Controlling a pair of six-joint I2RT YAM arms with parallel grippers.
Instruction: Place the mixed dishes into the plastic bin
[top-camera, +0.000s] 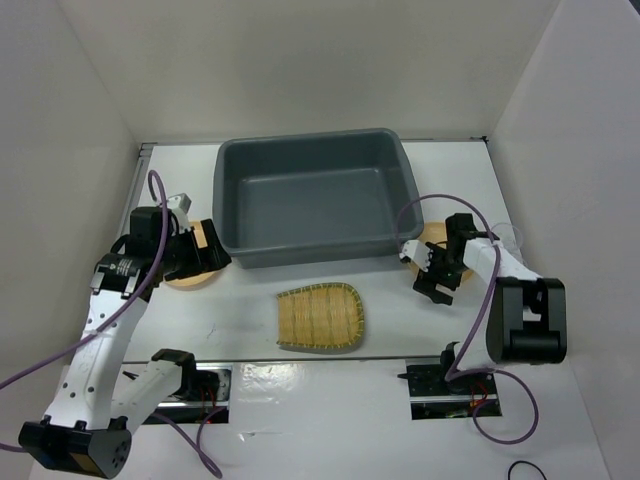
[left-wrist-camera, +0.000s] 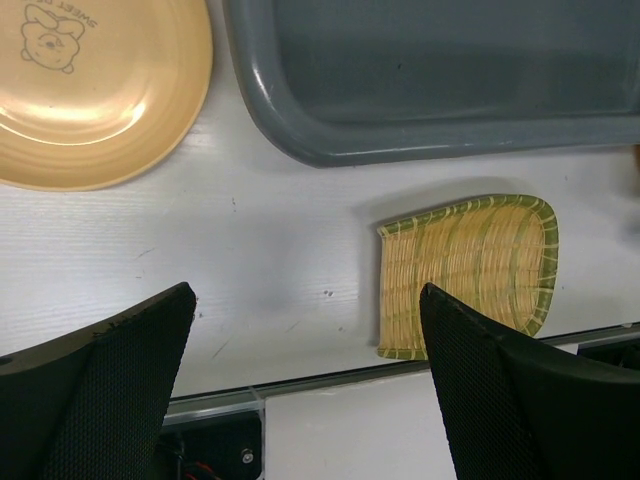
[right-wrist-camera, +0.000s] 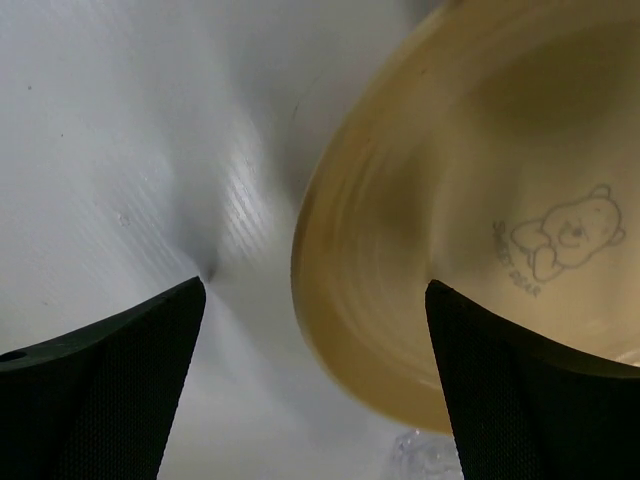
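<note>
the empty plastic bin (top-camera: 310, 205) sits at the far edge of the table (top-camera: 240, 320), open for dishes; the bamboo tray (top-camera: 320, 318) lies toward the near edge; left fingers (left-wrist-camera: 110, 370) and right fingers (right-wrist-camera: 520, 370) hang spread, empty, by the flanking tan plates (left-wrist-camera: 90, 90), likely lining up grasps

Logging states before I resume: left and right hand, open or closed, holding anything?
Left hand: open, empty.
Right hand: open, empty; the tan plate is right in front of it, not gripped.

Top cam: overhead, whole table (top-camera: 250, 300). Left wrist: looks down, shares plastic bin (left-wrist-camera: 450, 135) and bamboo tray (left-wrist-camera: 465, 275) with it. Right wrist: tight on tan plate (right-wrist-camera: 470, 180).
</note>
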